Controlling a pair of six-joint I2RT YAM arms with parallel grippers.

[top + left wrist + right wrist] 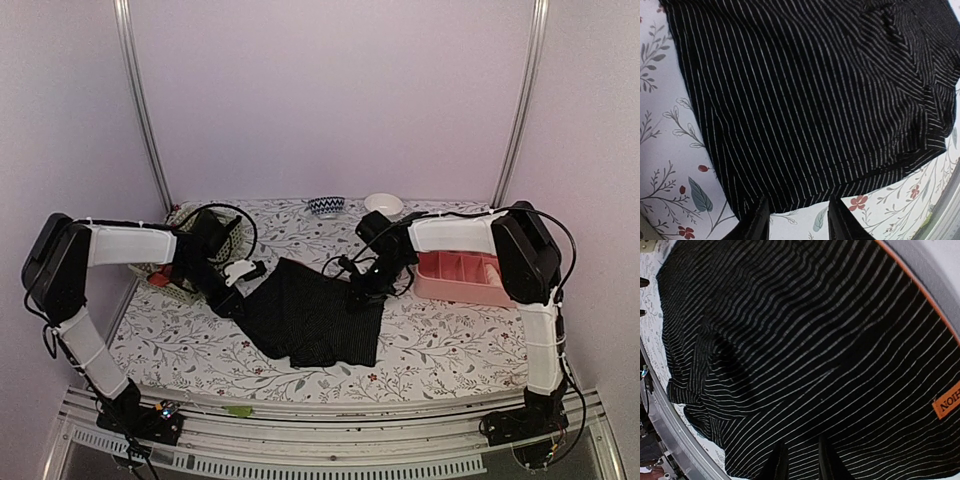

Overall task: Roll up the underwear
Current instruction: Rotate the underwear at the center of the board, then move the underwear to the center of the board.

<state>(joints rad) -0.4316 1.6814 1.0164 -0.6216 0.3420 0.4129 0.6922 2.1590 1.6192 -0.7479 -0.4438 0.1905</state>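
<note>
Flat and unrolled mid-way across the table (430, 345): black striped underwear (315, 315), rolling judged not yet begun. At its far corners, left gripper (799, 216) and right gripper (801, 460), fingers spread over the cloth, pinching nothing. Farther back-left, red-orange cloth (158, 277) in the basket (238, 243), likewise waiting.

The black underwear (315, 320) is soft, matt cloth with thin pale stripes. The bench (440, 350) has a smooth flowery cover, and the pink tray (452, 292) is smooth plastic.
</note>
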